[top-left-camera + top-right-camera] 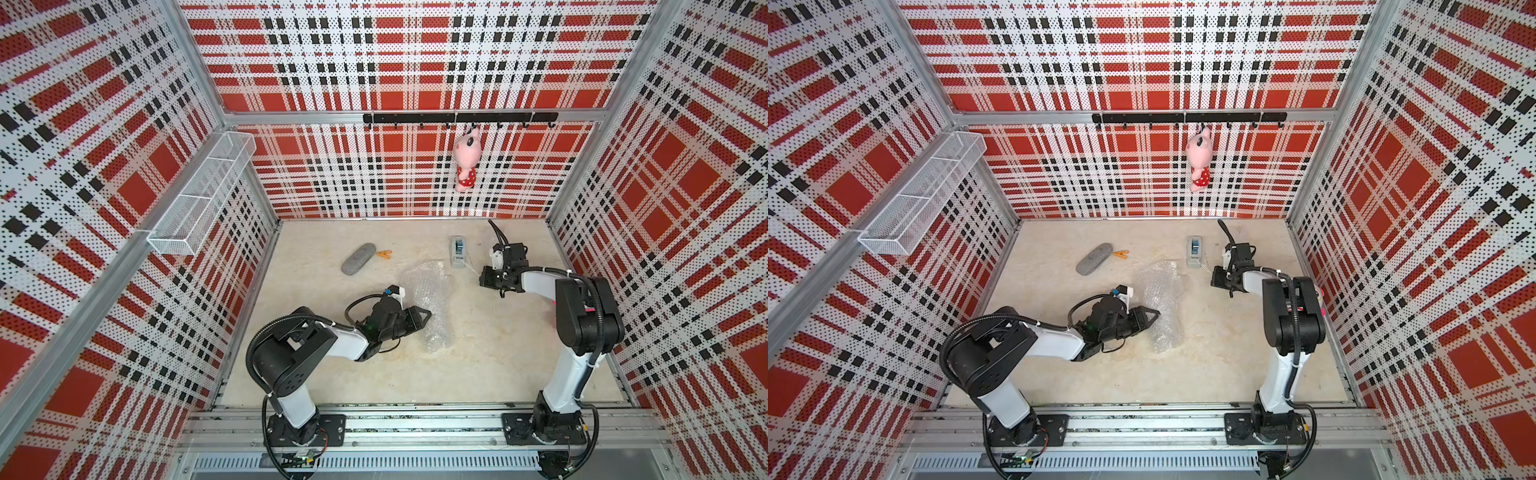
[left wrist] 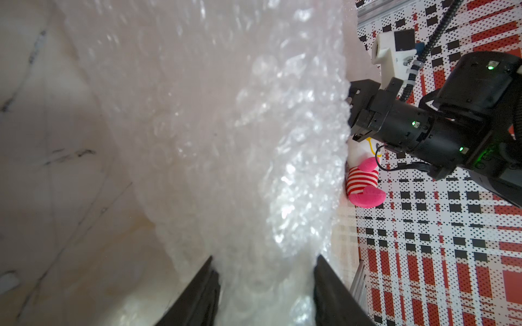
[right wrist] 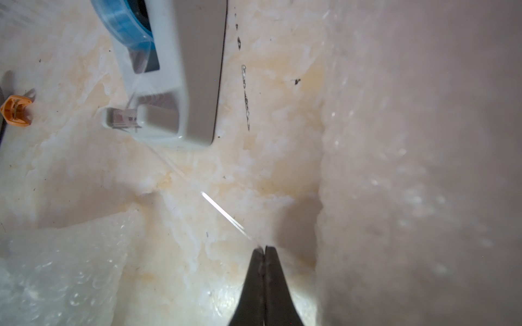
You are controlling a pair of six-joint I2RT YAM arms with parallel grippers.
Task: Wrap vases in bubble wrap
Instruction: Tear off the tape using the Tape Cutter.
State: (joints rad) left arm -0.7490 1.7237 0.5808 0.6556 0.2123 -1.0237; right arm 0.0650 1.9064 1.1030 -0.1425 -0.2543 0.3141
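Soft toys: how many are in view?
2. A pink toy hangs from the hook rail at the back; a striped toy shows in the left wrist view past the bubble wrap. Others may be hidden.

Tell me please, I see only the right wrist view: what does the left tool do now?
Observer: The left tool is part open around the rolled bubble wrap, about midway along it.
Operator: Does the roll stand or lie?
Observer: It lies on the table, one end toward the back wall, the other toward the arm bases.
Operator: My right tool holds the tape strip. On which side of the roll is it?
Observer: On the side opposite the left tool, near the roll's far end, beside the tape dispenser.
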